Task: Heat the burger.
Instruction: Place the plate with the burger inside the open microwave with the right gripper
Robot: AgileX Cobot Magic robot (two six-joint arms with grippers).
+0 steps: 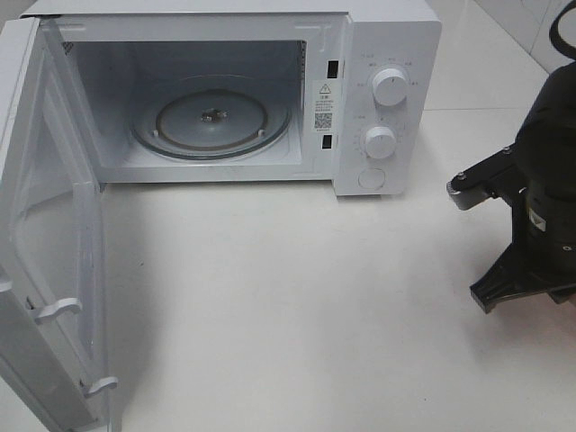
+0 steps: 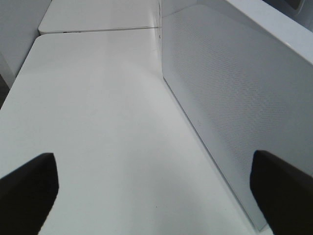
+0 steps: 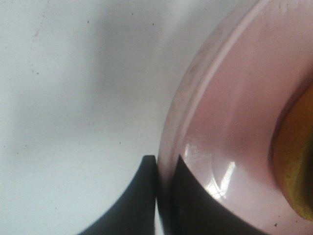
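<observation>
In the right wrist view only a golden-brown edge of the burger (image 3: 297,156) shows, resting on a round pink plate (image 3: 234,112). My right gripper (image 3: 163,162) is shut on that plate's rim, one dark finger outside it and one inside. From the high camera the right arm (image 1: 540,207) stands at the right edge of the table, and only a sliver of the plate shows there, with the burger out of view. My left gripper (image 2: 156,196) is open over bare table beside the open microwave door (image 2: 230,103), nothing between its fingers.
The white microwave (image 1: 378,54) stands at the back with its door (image 1: 45,270) swung wide open to the left. Its glass turntable (image 1: 211,121) carries nothing. Two dials (image 1: 389,87) sit on the right panel. White tabletop (image 1: 288,297) stretches in front.
</observation>
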